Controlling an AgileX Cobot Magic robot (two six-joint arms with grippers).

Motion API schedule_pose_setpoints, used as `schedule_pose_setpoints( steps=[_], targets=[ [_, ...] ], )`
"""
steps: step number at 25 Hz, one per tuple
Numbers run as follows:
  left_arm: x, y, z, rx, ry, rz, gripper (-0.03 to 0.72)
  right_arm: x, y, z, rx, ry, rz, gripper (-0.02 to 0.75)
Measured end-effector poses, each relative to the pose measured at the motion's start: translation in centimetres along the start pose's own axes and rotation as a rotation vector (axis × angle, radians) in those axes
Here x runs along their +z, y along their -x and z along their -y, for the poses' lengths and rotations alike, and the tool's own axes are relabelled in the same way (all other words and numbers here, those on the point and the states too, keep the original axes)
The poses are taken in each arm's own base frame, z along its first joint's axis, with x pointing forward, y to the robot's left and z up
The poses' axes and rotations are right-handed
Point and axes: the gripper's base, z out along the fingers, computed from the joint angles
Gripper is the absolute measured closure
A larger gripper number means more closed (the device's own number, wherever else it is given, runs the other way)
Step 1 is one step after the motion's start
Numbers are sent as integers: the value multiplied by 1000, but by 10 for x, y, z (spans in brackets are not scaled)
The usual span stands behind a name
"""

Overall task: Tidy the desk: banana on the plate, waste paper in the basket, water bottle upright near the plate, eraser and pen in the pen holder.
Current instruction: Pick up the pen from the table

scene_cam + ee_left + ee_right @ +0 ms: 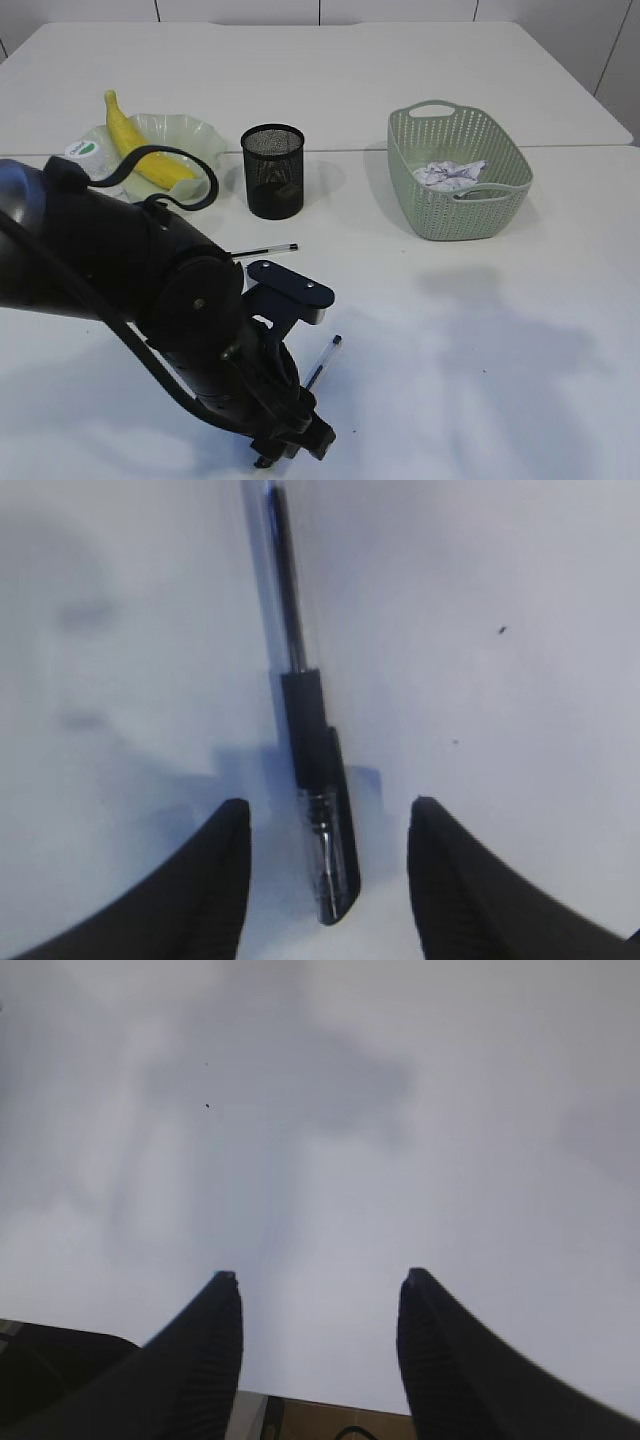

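Two pens: one (322,364) just beside the left pincer (290,440), another (265,251) farther beyond it. One banana (140,145), one plate (195,135), one bottle (88,155), one holder (272,170), one basket (458,170), one paper wad (448,175), all well past the pincer.

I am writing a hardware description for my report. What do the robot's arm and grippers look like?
The left arm is glossy black, thick and rounded, with a black cable looping along it. The left gripper and the right gripper each have two dark, tapered fingers with fine ribbing on their inner faces. No markings are visible.
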Motion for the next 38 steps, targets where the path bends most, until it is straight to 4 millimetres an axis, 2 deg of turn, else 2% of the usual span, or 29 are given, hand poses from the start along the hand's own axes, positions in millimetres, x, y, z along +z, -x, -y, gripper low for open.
schedule_pose_setpoints(
  steps=[7, 13, 22, 30, 34, 38],
  targets=[
    [0, 2, 0, 5, -2, 25, 338, 0, 0, 0, 0, 0, 0, 363],
    [11, -1, -2, 16, 16, -11, 340, 0, 0, 0, 0, 0, 0, 363],
    [14, 2, -2, 21, 20, -14, 357, 0, 0, 0, 0, 0, 0, 363],
    [15, 1, -2, 25, 25, -27, 573, 0, 0, 0, 1, 2, 0, 363],
    [14, 1, -3, 48, 40, -38, 615, 0, 0, 0, 2, 4, 0, 363],
    [14, -1, -10, 174, 119, -69, 627, 0, 0, 0, 2, 4, 0, 363]
  ],
)
